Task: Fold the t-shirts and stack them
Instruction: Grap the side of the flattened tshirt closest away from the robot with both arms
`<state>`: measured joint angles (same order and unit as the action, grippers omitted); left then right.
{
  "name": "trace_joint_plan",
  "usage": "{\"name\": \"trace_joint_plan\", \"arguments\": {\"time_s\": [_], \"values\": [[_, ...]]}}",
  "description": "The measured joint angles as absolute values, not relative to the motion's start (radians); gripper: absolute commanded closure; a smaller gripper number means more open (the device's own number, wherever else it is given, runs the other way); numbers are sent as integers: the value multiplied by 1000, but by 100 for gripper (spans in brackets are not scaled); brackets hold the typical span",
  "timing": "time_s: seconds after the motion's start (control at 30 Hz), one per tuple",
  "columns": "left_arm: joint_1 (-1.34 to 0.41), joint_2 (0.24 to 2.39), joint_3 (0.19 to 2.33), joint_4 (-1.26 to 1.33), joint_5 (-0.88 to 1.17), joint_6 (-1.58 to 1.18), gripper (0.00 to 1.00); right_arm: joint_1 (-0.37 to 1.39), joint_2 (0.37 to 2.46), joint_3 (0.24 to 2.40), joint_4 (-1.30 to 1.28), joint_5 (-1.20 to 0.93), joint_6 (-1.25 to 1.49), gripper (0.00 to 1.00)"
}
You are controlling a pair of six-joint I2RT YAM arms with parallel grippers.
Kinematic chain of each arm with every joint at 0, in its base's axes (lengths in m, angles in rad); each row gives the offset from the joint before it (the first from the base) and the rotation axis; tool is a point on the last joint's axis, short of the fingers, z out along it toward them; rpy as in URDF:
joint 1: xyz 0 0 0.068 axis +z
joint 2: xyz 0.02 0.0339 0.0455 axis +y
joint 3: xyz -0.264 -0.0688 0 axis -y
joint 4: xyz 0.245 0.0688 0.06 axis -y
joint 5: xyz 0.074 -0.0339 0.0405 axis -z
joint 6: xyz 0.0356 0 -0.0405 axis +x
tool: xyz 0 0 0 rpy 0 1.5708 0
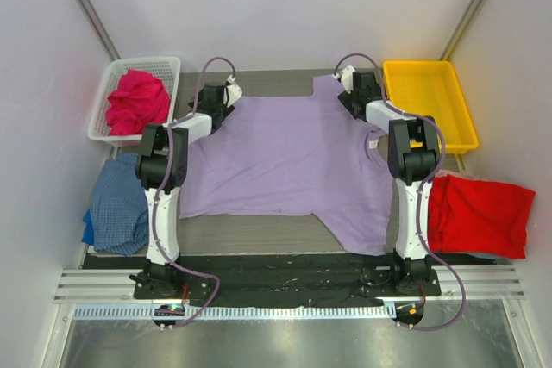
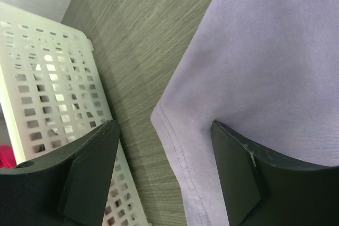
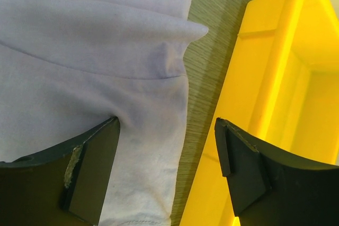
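Lavender cloth covers most of the bench (image 1: 259, 234): the purple t-shirt (image 1: 289, 161) lies spread flat between our two arms. We have both arms stretched away from their bases, elbows raised, wrists tipped down at the shirt's far corners. Our left pincer (image 2: 164, 130) stands wide open astride the hemmed corner, one finger over the cloth, the other beside the white mesh basket (image 2: 47, 93); it grips nothing. Our right pincer (image 3: 167, 125) is likewise spread wide and empty, one finger above the cloth, the other over the yellow tray (image 3: 265, 78). We see the magenta t-shirt (image 1: 136, 102) bundled in the basket, the blue checked t-shirt (image 1: 121, 204) at the bench's left edge, and the red t-shirt (image 1: 479, 213) beside the right arm.
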<state>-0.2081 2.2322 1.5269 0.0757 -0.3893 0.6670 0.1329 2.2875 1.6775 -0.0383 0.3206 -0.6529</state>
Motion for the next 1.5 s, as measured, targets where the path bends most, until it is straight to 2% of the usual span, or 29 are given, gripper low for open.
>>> {"name": "trace_joint_plan", "arguments": {"time_s": [0.37,0.67,0.9,1.13,1.33,1.5], "values": [[-208,2299,1616,86,-422,733,25,120,2339,1742,-15,363,-721,18],[-212,2246,1537,100,-417,713,23,120,2308,1695,-4,359,-714,18],[-245,2087,1383,30,-406,663,22,114,2165,1577,-78,319,-658,18],[-293,1885,1309,-25,-400,623,21,113,1899,1474,-178,242,-587,18],[-294,1722,1217,-96,-373,606,22,119,1726,1440,-375,137,-574,18],[-295,1602,1071,-223,-319,628,22,136,1636,1314,-572,72,-634,18]]}}
